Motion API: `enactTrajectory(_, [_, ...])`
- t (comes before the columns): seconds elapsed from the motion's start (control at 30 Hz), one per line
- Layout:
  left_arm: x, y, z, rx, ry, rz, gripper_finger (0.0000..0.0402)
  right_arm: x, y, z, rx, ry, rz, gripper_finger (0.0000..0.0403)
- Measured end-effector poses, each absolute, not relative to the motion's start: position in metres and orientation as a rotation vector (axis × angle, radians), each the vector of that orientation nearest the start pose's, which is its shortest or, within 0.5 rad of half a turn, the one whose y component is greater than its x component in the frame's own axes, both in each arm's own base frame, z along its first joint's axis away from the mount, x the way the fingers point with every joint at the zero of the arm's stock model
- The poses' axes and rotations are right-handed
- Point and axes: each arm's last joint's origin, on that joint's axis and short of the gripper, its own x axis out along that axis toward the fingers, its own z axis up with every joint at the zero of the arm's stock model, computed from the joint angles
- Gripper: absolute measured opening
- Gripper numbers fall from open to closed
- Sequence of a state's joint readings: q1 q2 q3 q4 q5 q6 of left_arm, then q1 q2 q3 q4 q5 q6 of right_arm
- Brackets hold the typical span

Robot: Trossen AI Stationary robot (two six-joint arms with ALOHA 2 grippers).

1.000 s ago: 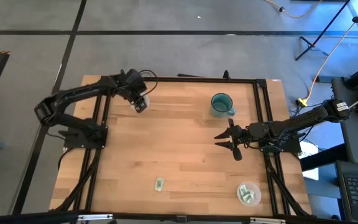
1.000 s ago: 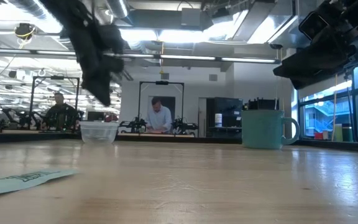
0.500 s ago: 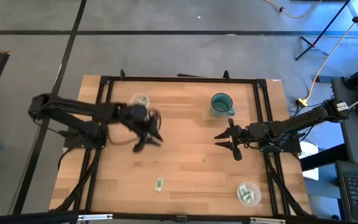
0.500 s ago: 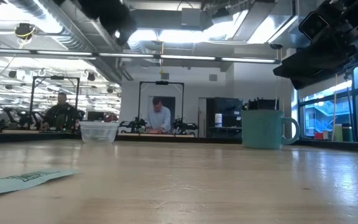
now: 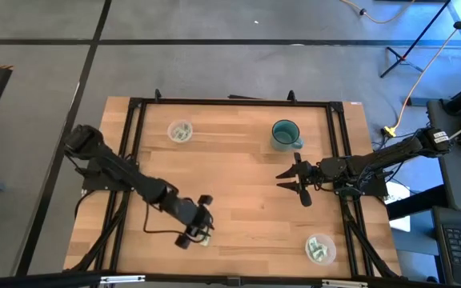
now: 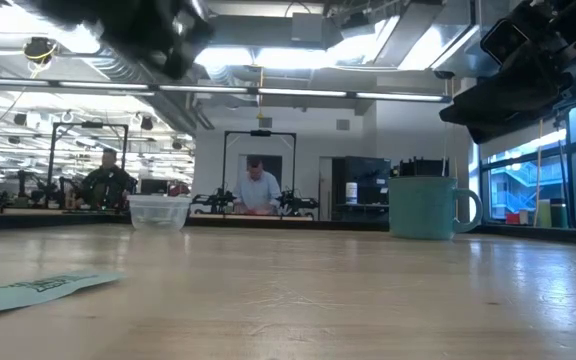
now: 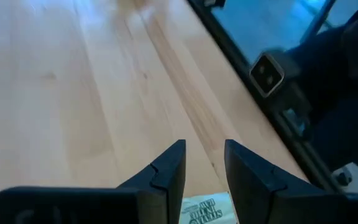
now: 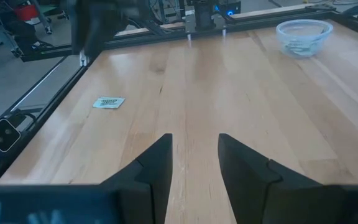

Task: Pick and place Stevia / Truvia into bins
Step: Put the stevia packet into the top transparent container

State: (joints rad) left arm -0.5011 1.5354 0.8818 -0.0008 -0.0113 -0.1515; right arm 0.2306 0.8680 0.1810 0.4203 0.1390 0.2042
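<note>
High view: my left jaws (image 5: pixel 201 230) hang over the bench's (image 5: pixel 238 184) front edge, right above the lone Stevia sachet (image 5: pixel 205 237). Left wrist view shows the fingers (image 7: pixel 166 171) apart w/ that sachet (image 7: pixel 207 210) lying flat on the wood just below the gap, not gripped. Low view has the same sachet (image 6: pixel 40 288) flat on the bench, nothing touching it.

My right jaws (image 5: pixel 294 186) wait over the bench's right side, near the teal mug (image 5: pixel 285 134); they stand apart w/ nothing between them, fingers (image 8: pixel 157 163) clear in the right wrist view.

Bins: one clear cup (image 5: pixel 180 130) at the back left w/ sachets inside, well apart from my left jaws; other cup (image 5: pixel 320 248) at the front right corner, also holding sachets.

Two people (image 6: pixel 260 189) in the room beyond the bench.
</note>
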Motion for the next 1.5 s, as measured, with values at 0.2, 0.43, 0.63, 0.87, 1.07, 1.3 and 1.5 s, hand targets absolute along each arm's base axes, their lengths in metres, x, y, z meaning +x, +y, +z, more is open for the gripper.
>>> enactTrajectory(0.2, [0.284,-0.169,0.174,0.028,0.756,-0.416,0.0104,0.166,0.035,0.171,0.151,0.27,0.064,0.0133])
enactTrajectory(0.43, [0.282,-0.177,0.156,-0.003,0.837,-0.401,0.0085,0.166,0.035,0.171,0.147,0.269,0.065,0.0133])
enactTrajectory(0.63, [0.279,-0.181,0.156,0.002,0.832,-0.378,0.0069,0.166,0.035,0.171,0.147,0.269,0.065,0.0133])
enactTrajectory(0.87, [0.279,-0.182,0.143,0.07,0.866,-0.345,0.0078,0.166,0.035,0.171,0.14,0.268,0.065,0.0133])
enactTrajectory(1.07, [0.28,-0.183,0.129,0.085,0.908,-0.333,0.0089,0.166,0.035,0.171,0.125,0.268,0.067,0.0133])
enactTrajectory(1.3, [0.282,-0.183,0.119,0.1,0.926,-0.314,0.0088,0.166,0.035,0.171,0.125,0.268,0.067,0.0133])
enactTrajectory(1.5, [0.283,-0.184,0.112,0.104,0.941,-0.314,0.0076,0.166,0.035,0.171,0.125,0.268,0.067,0.0133])
